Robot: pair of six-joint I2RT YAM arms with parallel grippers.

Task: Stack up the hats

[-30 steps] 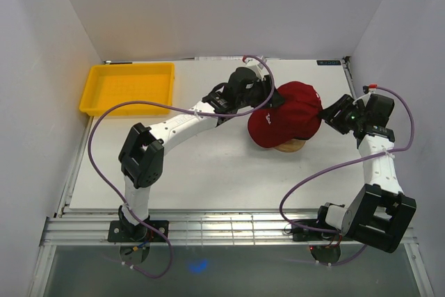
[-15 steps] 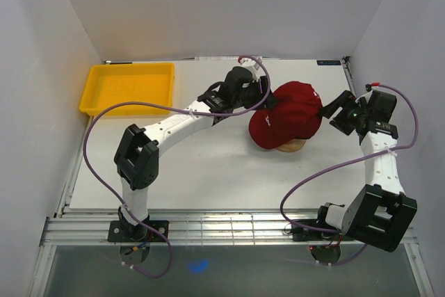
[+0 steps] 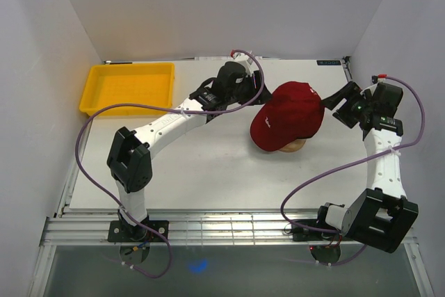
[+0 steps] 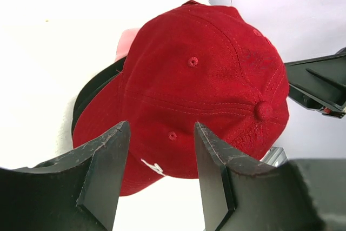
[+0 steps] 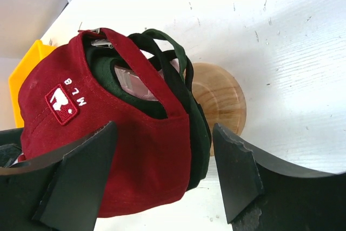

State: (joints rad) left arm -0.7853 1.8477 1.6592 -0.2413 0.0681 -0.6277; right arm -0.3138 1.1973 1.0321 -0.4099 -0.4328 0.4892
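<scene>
The red cap (image 3: pixel 288 115) sits on top of the stack over the wooden stand (image 3: pixel 292 147), its brim pointing to the front left. In the right wrist view the red cap (image 5: pixel 113 128) covers the dark green cap (image 5: pixel 194 128), whose back strap and edge show beneath it, with the stand's base (image 5: pixel 219 98) behind. A black brim edge (image 4: pixel 94 87) shows under the red cap (image 4: pixel 200 85) in the left wrist view. My left gripper (image 3: pixel 261 88) is open and empty just left of the stack. My right gripper (image 3: pixel 341 99) is open and empty just right of it.
A shallow yellow tray (image 3: pixel 126 88) lies at the back left of the white table (image 3: pixel 208 165). White walls close in the back and both sides. Purple cables loop off both arms.
Both grippers have drawn back from the red cap, the left one to the back left and the right one to the right. The red cap has settled lower on the stack.
</scene>
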